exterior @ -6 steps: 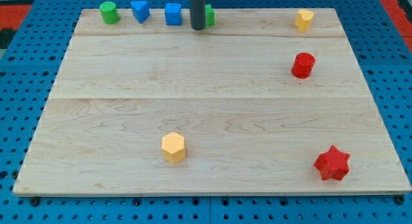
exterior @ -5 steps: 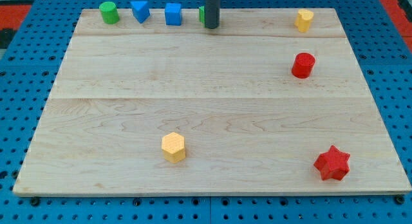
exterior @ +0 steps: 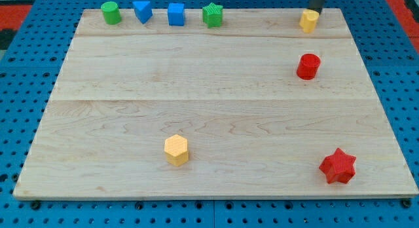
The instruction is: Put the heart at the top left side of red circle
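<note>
The yellow heart block (exterior: 309, 21) sits near the board's top right edge. The red circle block (exterior: 308, 66) stands just below it, a short gap between them. My tip (exterior: 315, 11) is at the view's top edge, just above and right of the yellow heart, close to or touching its upper side. Only the rod's lowest part shows.
A green circle (exterior: 110, 12), a blue triangle-like block (exterior: 143, 11), a blue cube (exterior: 175, 14) and a green star (exterior: 212, 15) line the board's top left edge. A yellow hexagon (exterior: 176, 150) lies at the lower middle. A red star (exterior: 338, 166) lies at the bottom right.
My tip has moved right along the board's top edge, from in front of the green star to the yellow heart. The green star now shows fully. No block has moved.
</note>
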